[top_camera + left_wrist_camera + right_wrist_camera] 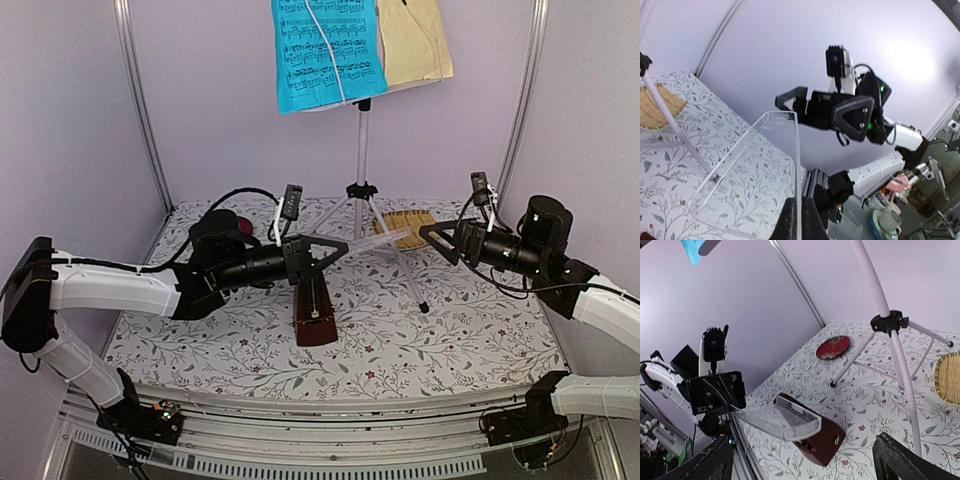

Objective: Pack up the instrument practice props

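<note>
tabletop at mid-task: my left gripper (340, 246) is clamped on one end of a clear plastic cover (380, 240), fingers pressed tight on its thin wall, and holds it roughly level above the floral table (450, 330). my right gripper (428, 233) faces it from the other side, just off the cover's far end, fingers spread wide with nothing between them. below the cover, the dark red-brown metronome (315, 315) sits on the table near the front legs of the silver music stand (362, 150). the stand is upright at the back, its desk carrying the blue sheet (325, 50) on the left and the pale-yellow sheet (415, 40) just beside it on the right. a woven mat (405, 220) lies at the rear right, a red disc (243, 225) at the rear left.
</note>
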Robot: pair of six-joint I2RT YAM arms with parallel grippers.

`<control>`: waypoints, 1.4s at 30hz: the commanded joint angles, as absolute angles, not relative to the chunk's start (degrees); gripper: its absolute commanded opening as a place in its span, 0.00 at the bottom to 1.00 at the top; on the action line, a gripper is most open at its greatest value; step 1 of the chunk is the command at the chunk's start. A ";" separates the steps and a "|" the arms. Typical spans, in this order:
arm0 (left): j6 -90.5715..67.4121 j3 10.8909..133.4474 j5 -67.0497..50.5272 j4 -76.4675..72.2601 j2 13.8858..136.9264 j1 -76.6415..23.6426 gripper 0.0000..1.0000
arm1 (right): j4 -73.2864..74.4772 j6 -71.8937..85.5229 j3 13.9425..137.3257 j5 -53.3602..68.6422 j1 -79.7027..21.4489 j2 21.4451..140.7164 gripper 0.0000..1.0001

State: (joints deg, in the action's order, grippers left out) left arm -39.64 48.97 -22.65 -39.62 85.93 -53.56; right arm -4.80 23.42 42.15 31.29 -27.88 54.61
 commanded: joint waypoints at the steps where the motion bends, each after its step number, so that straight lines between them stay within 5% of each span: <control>1: -46.83 47.94 -14.25 -51.30 86.43 -53.14 0.00 | -28.51 31.26 35.51 23.17 -32.03 52.56 0.99; 6: -47.80 47.55 -11.18 -58.11 86.68 -54.58 0.00 | -38.72 32.47 35.28 14.39 -40.24 55.69 0.99; 19: -48.03 46.40 -7.89 -62.63 85.79 -56.09 0.00 | -47.10 42.27 46.66 18.86 -42.81 74.04 0.99; 28: -47.51 45.49 -6.92 -63.61 85.34 -56.66 0.00 | -55.59 44.52 47.74 20.59 -42.86 79.69 0.81; 38: -47.64 45.53 -6.36 -65.10 85.43 -56.85 0.00 | -58.49 45.26 51.15 22.38 -43.04 84.35 0.80; 42: -47.89 45.53 -6.26 -65.55 85.78 -56.91 0.00 | -61.64 45.57 51.00 22.59 -43.13 85.70 0.71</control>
